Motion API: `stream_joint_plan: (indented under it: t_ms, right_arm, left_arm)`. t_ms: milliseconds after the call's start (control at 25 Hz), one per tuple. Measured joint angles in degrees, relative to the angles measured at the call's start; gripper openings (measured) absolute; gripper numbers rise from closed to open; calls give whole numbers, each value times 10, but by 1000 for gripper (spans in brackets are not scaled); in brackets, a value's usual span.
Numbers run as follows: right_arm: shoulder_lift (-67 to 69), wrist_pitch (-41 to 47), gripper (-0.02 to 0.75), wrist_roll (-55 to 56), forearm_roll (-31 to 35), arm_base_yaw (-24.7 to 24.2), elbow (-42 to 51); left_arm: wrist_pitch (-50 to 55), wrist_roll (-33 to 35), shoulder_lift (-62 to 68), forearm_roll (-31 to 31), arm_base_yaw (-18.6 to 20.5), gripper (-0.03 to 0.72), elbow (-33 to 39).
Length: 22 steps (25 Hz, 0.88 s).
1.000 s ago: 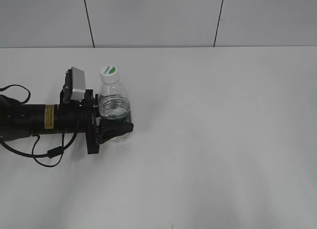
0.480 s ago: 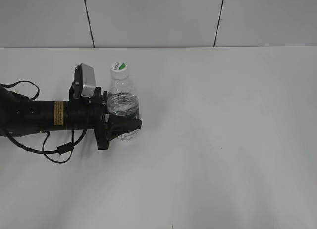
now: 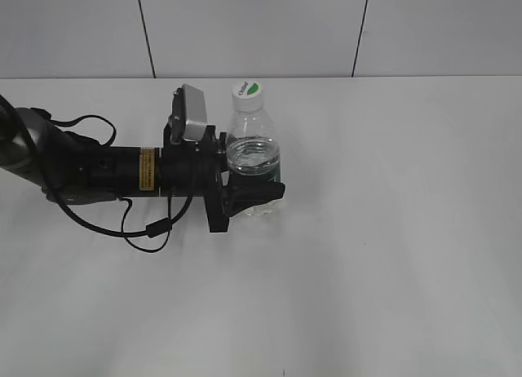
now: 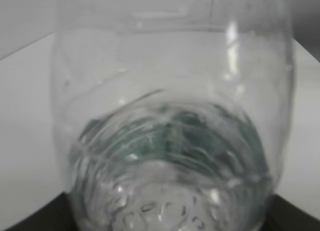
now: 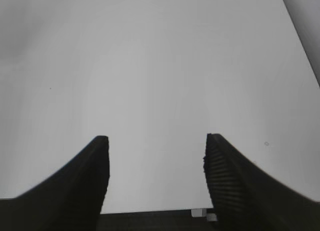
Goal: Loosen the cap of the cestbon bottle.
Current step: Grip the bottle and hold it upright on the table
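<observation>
The left gripper was clamped around the lower body of the cestbon bottle, its jaws spread about as wide as the bottle. The bottle was upright, long axis vertical, the cap pointing up and tipped slightly toward the back wall. It was held just above the white table, near the centre. The right gripper hung wide apart over bare table, holding nothing.
</observation>
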Motion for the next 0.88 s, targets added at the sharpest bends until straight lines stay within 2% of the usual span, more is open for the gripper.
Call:
stream_joint_plan:
  t_ms: [400, 880]
  right_arm:
    - [281, -52, 461, 1, 20, 0, -93]
    - [371, -105, 461, 1, 83, 0, -104]
  left_arm:
    - [0, -2, 1, -26, -36, 402, -3]
    - [21, -4, 31, -33, -38, 402, -6]
